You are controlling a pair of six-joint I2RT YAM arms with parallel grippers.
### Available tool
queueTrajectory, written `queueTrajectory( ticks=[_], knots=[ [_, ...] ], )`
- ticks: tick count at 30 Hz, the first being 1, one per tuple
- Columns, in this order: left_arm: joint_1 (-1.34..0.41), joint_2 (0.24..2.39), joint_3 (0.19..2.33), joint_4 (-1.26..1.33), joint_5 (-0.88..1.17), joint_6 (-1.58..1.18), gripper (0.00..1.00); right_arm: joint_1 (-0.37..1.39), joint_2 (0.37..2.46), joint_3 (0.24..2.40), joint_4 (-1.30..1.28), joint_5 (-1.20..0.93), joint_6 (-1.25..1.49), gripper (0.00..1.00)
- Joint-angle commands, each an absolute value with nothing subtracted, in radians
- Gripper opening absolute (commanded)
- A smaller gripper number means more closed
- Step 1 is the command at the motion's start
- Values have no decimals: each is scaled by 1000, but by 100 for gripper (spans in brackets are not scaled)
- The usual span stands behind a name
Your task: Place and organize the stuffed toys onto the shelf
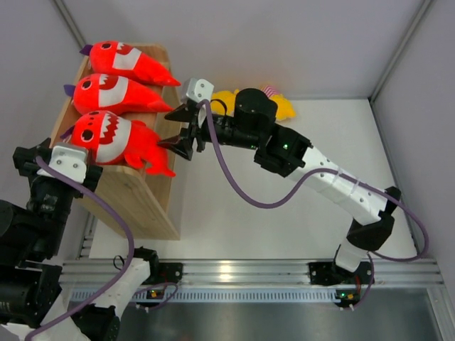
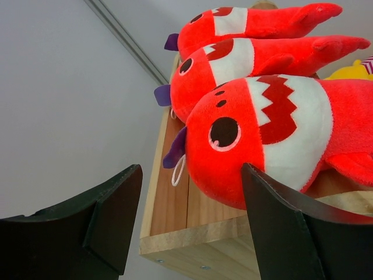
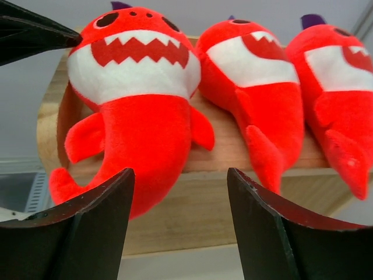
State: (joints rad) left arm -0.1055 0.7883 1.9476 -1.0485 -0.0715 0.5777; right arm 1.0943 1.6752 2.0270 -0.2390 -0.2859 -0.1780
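Observation:
Three red plush sharks lie side by side on the wooden shelf (image 1: 135, 202): a far one (image 1: 128, 62), a middle one (image 1: 117, 92) and a near one (image 1: 114, 138). My right gripper (image 1: 179, 129) is open and empty, just right of the shelf beside the tails; in its wrist view the sharks (image 3: 137, 99) face it. My left gripper (image 2: 189, 224) is open and empty by the near end of the shelf, close to the near shark's head (image 2: 262, 134). A yellow plush toy (image 1: 227, 99) lies on the table behind the right arm, partly hidden.
The shelf's tray rim (image 2: 192, 233) sits right in front of my left fingers. White walls enclose the table on the back and right. A metal rail (image 1: 249, 271) with the arm bases runs along the near edge.

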Motion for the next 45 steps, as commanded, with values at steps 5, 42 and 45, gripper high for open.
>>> queueTrajectory(
  ticks=[5,42,45],
  knots=[
    [-106,828,2025,-1048,-68,561,75,1091,1707,2062,-221,-402,-9,58],
    [-100,808,2034,-1023,-147,545,91,1146,1686,2105,-120,-161,74,88],
    [-92,802,2039,-1017,-182,534,99,1143,1646,2089,-141,-144,37,97]
  ],
)
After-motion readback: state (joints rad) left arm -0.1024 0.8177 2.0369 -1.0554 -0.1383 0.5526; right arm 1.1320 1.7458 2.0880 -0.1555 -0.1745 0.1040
